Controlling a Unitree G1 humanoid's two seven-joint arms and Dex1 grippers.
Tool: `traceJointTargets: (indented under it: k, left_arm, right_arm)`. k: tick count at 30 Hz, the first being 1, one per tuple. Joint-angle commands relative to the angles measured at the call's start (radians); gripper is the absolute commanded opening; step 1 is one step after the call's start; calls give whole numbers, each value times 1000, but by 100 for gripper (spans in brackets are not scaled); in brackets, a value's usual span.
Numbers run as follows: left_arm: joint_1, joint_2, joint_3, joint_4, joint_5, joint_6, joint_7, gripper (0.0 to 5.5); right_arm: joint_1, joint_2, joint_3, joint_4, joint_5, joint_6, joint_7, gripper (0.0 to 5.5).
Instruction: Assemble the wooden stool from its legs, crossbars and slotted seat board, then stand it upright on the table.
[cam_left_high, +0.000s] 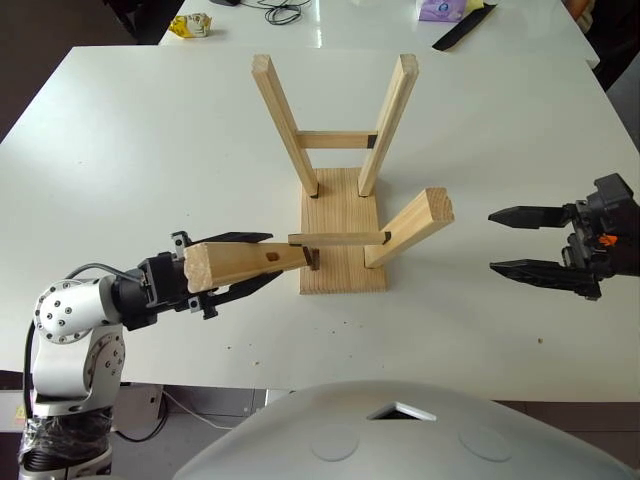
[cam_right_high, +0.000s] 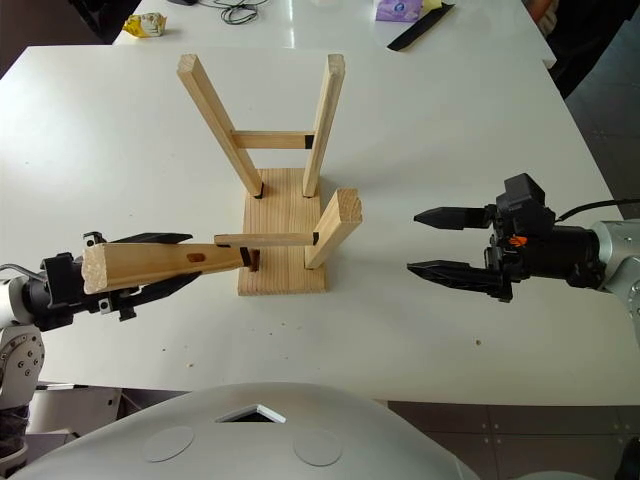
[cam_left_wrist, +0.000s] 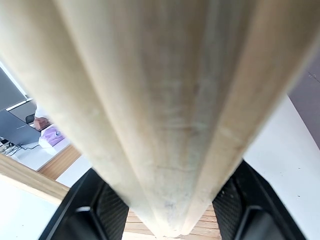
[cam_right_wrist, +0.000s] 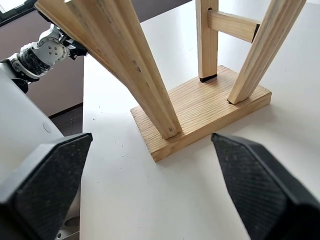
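The slotted seat board (cam_left_high: 345, 272) lies flat in the middle of the white table. Two legs (cam_left_high: 285, 125) (cam_left_high: 388, 120) stand in its far slots, joined by a crossbar (cam_left_high: 333, 140). A second pair rises from the near end of the board. My left gripper (cam_left_high: 268, 258) is shut on the left leg (cam_left_high: 240, 264) of this pair, whose end reaches the board's near left slot. A thin crossbar (cam_left_high: 338, 239) is fixed to the tilted right leg (cam_left_high: 410, 227) only. My right gripper (cam_left_high: 493, 240) hovers open to the right of the board, holding nothing.
A second white table behind carries a yellow packet (cam_left_high: 190, 25), cables (cam_left_high: 285, 12), a purple item (cam_left_high: 440, 10) and a black strip (cam_left_high: 460, 30). Bare tabletop (cam_left_high: 150, 150) lies on both sides of the board. The table's front edge is nearer to me than both grippers.
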Motion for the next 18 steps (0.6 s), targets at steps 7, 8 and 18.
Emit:
traceJointTargets:
  k: [7, 8, 18]
  left_arm:
    - [32, 11, -51, 35, 18, -16, 0, 208]
    - [33, 16, -51, 51, 23, -25, -9, 208]
    - [-3, 134, -79, 144, -20, 61, -63, 208]
  right_arm:
    - [-13, -14, 28, -5, -16, -21, 8, 441]
    - [-14, -14, 30, -5, -16, -22, 8, 441]
    - [-1, -5, 40, -41, -12, -31, 4, 441]
